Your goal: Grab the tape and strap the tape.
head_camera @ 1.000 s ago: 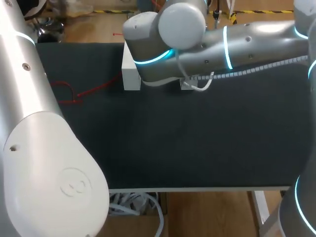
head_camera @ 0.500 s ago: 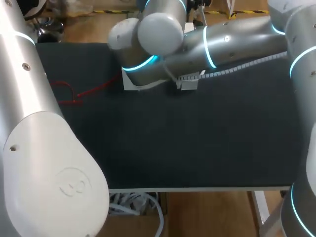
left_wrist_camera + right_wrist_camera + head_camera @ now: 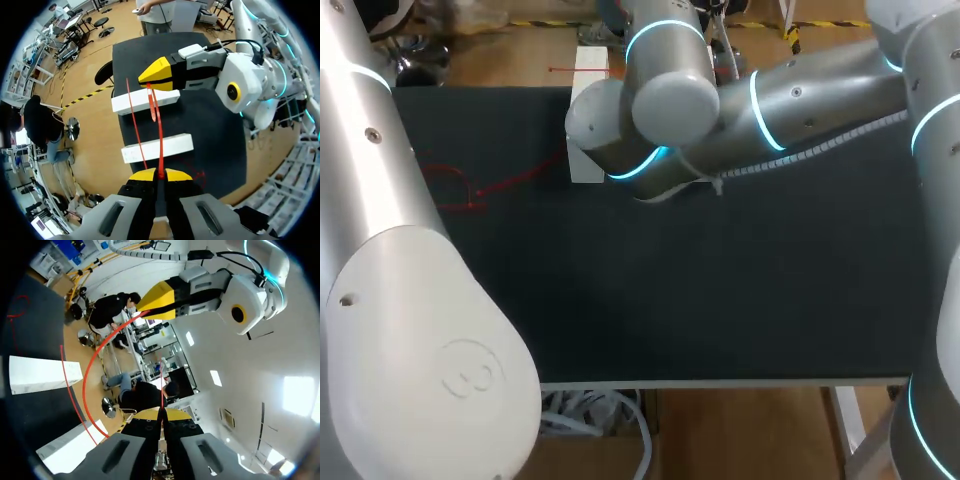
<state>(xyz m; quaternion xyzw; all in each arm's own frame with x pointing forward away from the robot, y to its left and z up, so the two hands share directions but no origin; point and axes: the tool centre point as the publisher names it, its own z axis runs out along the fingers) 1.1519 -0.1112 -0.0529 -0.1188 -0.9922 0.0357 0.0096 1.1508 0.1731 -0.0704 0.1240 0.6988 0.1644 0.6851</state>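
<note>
The tape is a thin red strap [image 3: 160, 131]. In the left wrist view my left gripper [image 3: 160, 174] is shut on one end of it. The strap runs over two white blocks to my right gripper [image 3: 156, 81], whose yellow tips pinch the other end. From the right wrist, my right gripper [image 3: 161, 413] is shut on the strap [image 3: 89, 374], which arcs up to my left gripper [image 3: 150, 304]. More of the red strap lies looped on the black table [image 3: 458, 188]. In the head view both grippers are hidden by the arms.
Two long white blocks lie side by side on the black table, the left one [image 3: 157, 147] and the right one [image 3: 145, 101]. In the head view my right arm [image 3: 660, 95] covers much of them [image 3: 586, 160]. My left arm [image 3: 400, 300] fills the left foreground.
My right arm's wrist has swung left and then toward the table's near side, uncovering more of the left white block. The left arm and the loop on the table have stayed put.
</note>
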